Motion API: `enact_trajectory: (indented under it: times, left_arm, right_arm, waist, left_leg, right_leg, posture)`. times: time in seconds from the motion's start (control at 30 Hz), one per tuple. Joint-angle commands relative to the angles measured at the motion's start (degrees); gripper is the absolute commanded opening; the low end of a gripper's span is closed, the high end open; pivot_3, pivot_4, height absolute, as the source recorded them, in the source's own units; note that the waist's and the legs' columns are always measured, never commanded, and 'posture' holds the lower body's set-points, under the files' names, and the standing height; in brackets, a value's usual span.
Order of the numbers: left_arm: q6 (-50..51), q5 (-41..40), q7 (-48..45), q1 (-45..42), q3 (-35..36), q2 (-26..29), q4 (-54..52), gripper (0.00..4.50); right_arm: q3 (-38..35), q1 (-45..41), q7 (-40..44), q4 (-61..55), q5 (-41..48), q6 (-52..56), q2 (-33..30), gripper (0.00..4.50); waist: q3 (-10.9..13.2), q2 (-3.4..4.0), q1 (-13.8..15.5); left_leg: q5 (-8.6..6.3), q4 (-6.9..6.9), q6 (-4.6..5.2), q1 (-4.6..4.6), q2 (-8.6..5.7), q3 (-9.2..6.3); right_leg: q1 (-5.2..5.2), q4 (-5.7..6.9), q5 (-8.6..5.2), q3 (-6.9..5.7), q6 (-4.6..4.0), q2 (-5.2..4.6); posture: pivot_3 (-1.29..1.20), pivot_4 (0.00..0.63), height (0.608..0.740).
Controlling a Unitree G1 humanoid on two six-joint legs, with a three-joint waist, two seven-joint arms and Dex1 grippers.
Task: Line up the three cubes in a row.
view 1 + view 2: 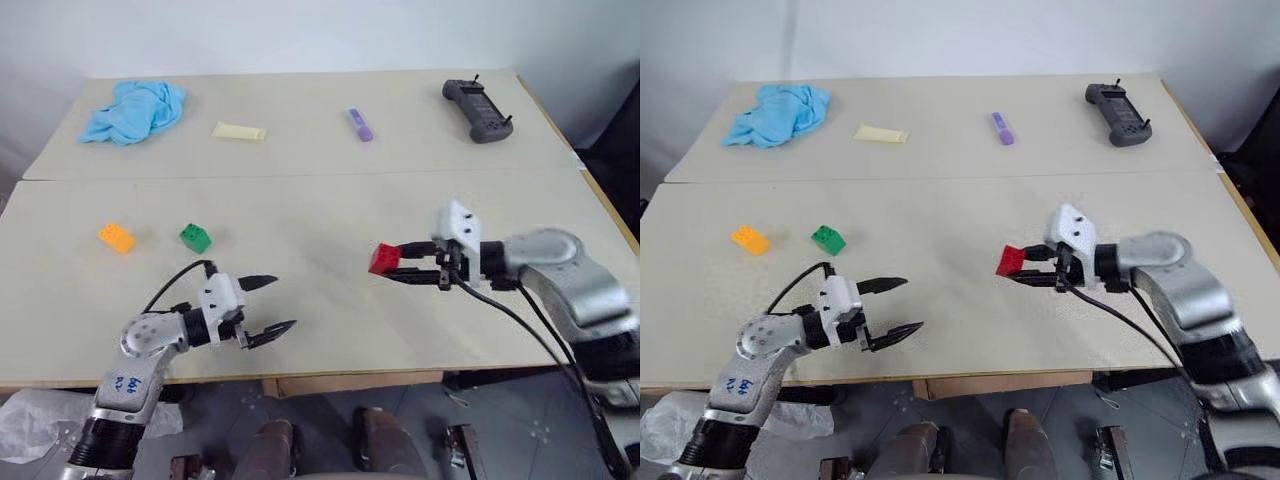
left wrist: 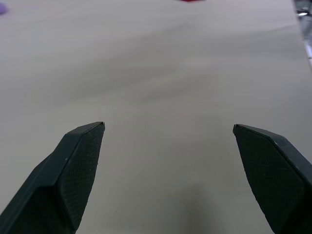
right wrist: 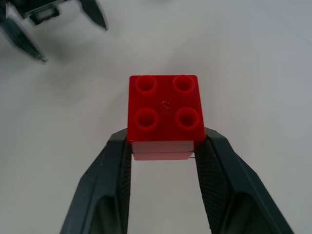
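Orange-yellow cube (image 1: 116, 237) and green cube (image 1: 195, 238) sit near each other, table's left side. Left gripper (image 1: 270, 306) hangs spread wide, holding nothing, close to the front edge. Right gripper (image 1: 398, 265) clenched on red cube (image 1: 384, 259), probably just clear of the tabletop. Carry it leftward, level, and set it beside green. Bare table (image 1: 330, 210) between.

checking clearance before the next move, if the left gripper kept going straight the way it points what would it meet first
Mostly bare table. The open left gripper points across it towards the robot's right, and the first thing roughly in that line looks like the red cube in the right gripper, though depth is hard to judge.
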Motion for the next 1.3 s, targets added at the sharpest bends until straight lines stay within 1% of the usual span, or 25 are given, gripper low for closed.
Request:
enact_trajectory:
  times: [0.03,0.1,0.27,0.37,0.43,0.5,0.67,0.73,0.77,0.83,0.9,1.0,1.07,1.13,1.2,1.3]
  left_arm:
    - [-1.4,-0.4,1.4,3.7,3.1,1.1,-3.6,4.5]
    - [-1.5,-0.3,2.2,6.0,4.1,1.5,-5.0,4.5]
    - [-1.0,0.0,4.7,9.5,5.6,1.6,-8.0,4.5]
    - [-0.8,0.4,5.7,10.5,5.9,1.6,-9.3,4.5]
    - [-0.8,0.6,6.4,10.9,6.2,1.7,-9.7,4.5]
    - [-0.2,0.7,7.4,12.3,7.2,1.8,-10.4,4.5]
    - [-2.1,2.0,9.6,16.6,10.6,1.8,-10.1,4.5]
    - [-3.2,1.4,10.7,19.0,13.0,0.8,-10.1,4.5]
    - [-4.4,0.6,12.0,21.6,15.6,-0.7,-10.0,4.5]
    - [-6.6,-1.9,15.9,26.4,22.0,-5.2,-9.8,4.5]
    - [-7.6,-4.3,18.8,29.5,26.7,-9.0,-9.3,4.5]
    - [-7.6,-7.4,21.1,32.2,30.7,-12.9,-9.2,4.5]
    - [-7.8,-9.0,22.1,33.1,32.9,-14.6,-8.6,4.5]
    - [-9.4,-8.6,22.2,34.3,34.3,-15.6,-6.1,4.5]
    - [-11.0,-9.0,22.6,35.4,35.8,-17.3,-3.3,4.5]
    - [-11.9,-9.7,22.4,35.9,36.0,-18.2,-2.1,4.5]
  right_arm:
    - [2.4,-5.1,7.4,12.9,-4.6,-9.8,4.0,1.45]
    - [2.8,-7.9,10.1,20.3,-6.4,-14.5,6.7,1.45]
    - [4.1,-12.6,16.3,32.9,-10.7,-23.5,11.3,1.45]
    - [4.7,-14.7,18.8,38.1,-13.4,-26.6,13.0,1.45]
    - [3.7,-15.8,18.1,40.2,-13.8,-28.0,14.3,2.19]
    - [2.4,-16.7,18.4,40.9,-13.6,-29.1,14.9,2.79]
    - [-0.6,-16.2,20.6,36.4,-11.2,-29.8,13.4,4.47]
    - [-2.3,-14.6,21.2,31.9,-9.3,-29.3,12.0,4.47]
    - [-4.3,-12.2,20.9,26.9,-6.6,-27.5,10.9,4.47]
    - [-9.8,-6.4,19.3,17.0,2.3,-22.9,10.9,4.47]
    - [-13.4,-0.7,16.5,9.9,7.4,-20.7,11.9,4.47]
    - [-14.5,6.8,12.6,2.8,8.4,-18.6,12.3,4.47]
    - [-15.3,10.3,9.9,-0.3,9.6,-17.1,13.3,4.47]
    - [-16.8,14.0,4.9,-3.2,11.0,-16.2,16.0,4.47]
    - [-16.7,18.4,3.4,-5.5,9.6,-19.3,17.5,4.47]
    - [-16.6,20.9,2.2,-7.0,8.3,-22.0,18.2,4.47]
  waist:
    - [0.0,0.0,0.0]
    - [0.0,-0.01,0.1]
    - [0.0,0.0,0.5]
    - [0.0,0.0,0.4]
    - [0.0,0.0,0.2]
    - [0.0,0.0,0.0]
    - [0.0,0.02,-0.1]
    - [0.0,0.02,0.0]
    - [0.0,0.02,0.0]
    - [0.0,0.02,0.1]
    - [0.0,0.01,0.2]
    - [0.0,0.01,0.7]
    - [0.0,0.01,1.3]
    - [0.0,0.0,1.5]
    - [0.0,-0.01,1.6]
    - [0.0,-0.02,1.6]
  left_leg:
    - [-0.01,-0.02,-0.02,-0.02,0.01,-0.01]
    - [-0.06,-0.02,-0.05,-0.06,0.01,-0.06]
    - [-0.11,0.04,-0.02,-0.13,-0.05,-0.18]
    - [-0.11,0.05,-0.04,-0.11,-0.04,-0.19]
    - [-0.11,0.06,-0.06,-0.08,-0.04,-0.2]
    - [-0.12,0.09,-0.07,-0.08,-0.04,-0.2]
    - [-0.13,0.04,-0.09,-0.09,-0.03,-0.22]
    - [-0.13,0.05,-0.09,-0.09,-0.03,-0.22]
    - [-0.13,0.05,-0.09,-0.09,-0.02,-0.23]
    - [-0.16,-0.02,-0.11,-0.1,-0.01,-0.27]
    - [-0.29,-0.01,-0.1,-0.1,0.07,-0.33]
    - [-0.35,0.03,-0.09,-0.13,0.08,-0.4]
    - [-0.36,0.19,-0.09,-0.1,0.07,-0.39]
    - [-0.36,0.32,-0.09,-0.09,0.08,-0.38]
    - [-0.37,0.35,-0.11,-0.05,0.08,-0.39]
    - [-0.42,0.38,-0.06,-0.06,0.06,-0.4]
  right_leg:
    - [-0.01,0.0,0.0,-0.02,0.0,0.0]
    - [0.0,-0.02,-0.01,-0.09,-0.02,0.0]
    - [0.03,-0.07,-0.01,-0.25,-0.04,-0.1]
    - [0.04,-0.04,-0.01,-0.31,-0.04,-0.09]
    - [0.05,-0.02,-0.02,-0.34,-0.05,-0.08]
    - [0.05,0.02,-0.02,-0.34,-0.06,-0.08]
    - [0.02,0.04,-0.05,-0.34,-0.11,-0.08]
    - [0.03,0.03,-0.05,-0.34,-0.11,-0.08]
    - [0.03,0.02,-0.05,-0.33,-0.11,-0.09]
    - [0.05,-0.04,-0.05,-0.34,-0.12,-0.09]
    - [0.11,-0.14,-0.07,-0.43,-0.15,-0.06]
    - [0.2,-0.33,-0.08,-0.53,-0.16,-0.06]
    - [0.27,-0.45,-0.07,-0.53,-0.16,-0.06]
    - [0.31,-0.42,-0.07,-0.5,-0.15,-0.06]
    - [0.36,-0.39,-0.07,-0.5,-0.16,-0.06]
    - [0.36,-0.38,-0.07,-0.5,-0.16,-0.08]
  posture:
    - [0.0,0.15,0.74]
    - [0.0,0.15,0.74]
    - [0.0,0.15,0.74]
    - [0.0,0.15,0.74]
    - [0.0,0.15,0.74]
    - [0.0,0.15,0.74]
    - [0.0,0.15,0.74]
    - [0.0,0.15,0.74]
    - [0.0,0.15,0.74]
    - [0.0,0.15,0.74]
    - [0.0,0.15,0.74]
    - [0.0,0.15,0.74]
    - [0.0,0.15,0.74]
    - [0.0,0.15,0.74]
    - [0.0,0.15,0.74]
    - [0.0,0.15,0.74]
